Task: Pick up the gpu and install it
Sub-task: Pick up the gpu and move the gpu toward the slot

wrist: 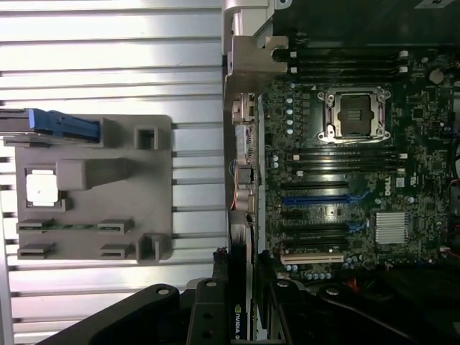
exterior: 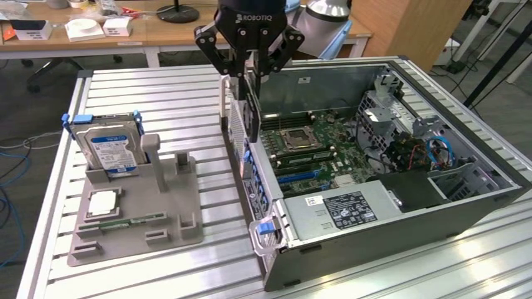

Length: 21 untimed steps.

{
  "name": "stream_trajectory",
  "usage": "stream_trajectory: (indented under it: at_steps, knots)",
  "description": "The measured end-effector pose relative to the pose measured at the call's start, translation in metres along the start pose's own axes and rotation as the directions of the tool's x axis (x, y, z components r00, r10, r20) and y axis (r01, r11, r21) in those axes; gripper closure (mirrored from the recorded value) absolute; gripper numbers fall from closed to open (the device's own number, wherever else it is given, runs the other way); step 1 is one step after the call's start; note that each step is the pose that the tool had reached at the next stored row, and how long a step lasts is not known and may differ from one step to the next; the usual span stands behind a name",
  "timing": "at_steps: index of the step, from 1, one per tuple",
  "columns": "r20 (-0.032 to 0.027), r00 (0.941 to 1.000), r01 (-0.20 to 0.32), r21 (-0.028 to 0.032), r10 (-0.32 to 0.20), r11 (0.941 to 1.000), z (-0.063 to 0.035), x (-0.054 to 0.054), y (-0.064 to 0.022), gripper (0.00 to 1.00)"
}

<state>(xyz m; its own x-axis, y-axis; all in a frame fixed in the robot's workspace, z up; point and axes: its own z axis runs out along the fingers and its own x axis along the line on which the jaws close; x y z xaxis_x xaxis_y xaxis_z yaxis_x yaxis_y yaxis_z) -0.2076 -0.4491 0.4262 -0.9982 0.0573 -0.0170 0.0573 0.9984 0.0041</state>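
My gripper (exterior: 248, 73) is shut on the gpu (exterior: 248, 106), a thin dark card that hangs on edge below the fingers. Its silver bracket (exterior: 223, 103) faces the exterior view's left. The card hangs over the rear wall of the open computer case (exterior: 465, 205), above the motherboard (exterior: 308, 146). In the wrist view the gpu (wrist: 239, 316) shows edge-on between the black fingers (wrist: 208, 316), in line with the case's rear wall (wrist: 241, 180). The blue and black expansion slots (wrist: 316, 199) lie just beside it on the board.
A grey parts holder (exterior: 179, 212) stands at the exterior view's left. It carries a silver hard drive with a blue label (exterior: 112, 149), a processor (exterior: 101, 202) and a green memory stick (exterior: 124, 222). The power supply (exterior: 345, 208) fills the case's near corner. Desks stand behind the table.
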Motion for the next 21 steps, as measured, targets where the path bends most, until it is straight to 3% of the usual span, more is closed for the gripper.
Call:
stream_trajectory:
  at_steps: [21]
  knots:
    - [0.0000,1.0000,0.000,0.0000,0.000,1.0000,0.0003,-0.017,0.0010,0.74]
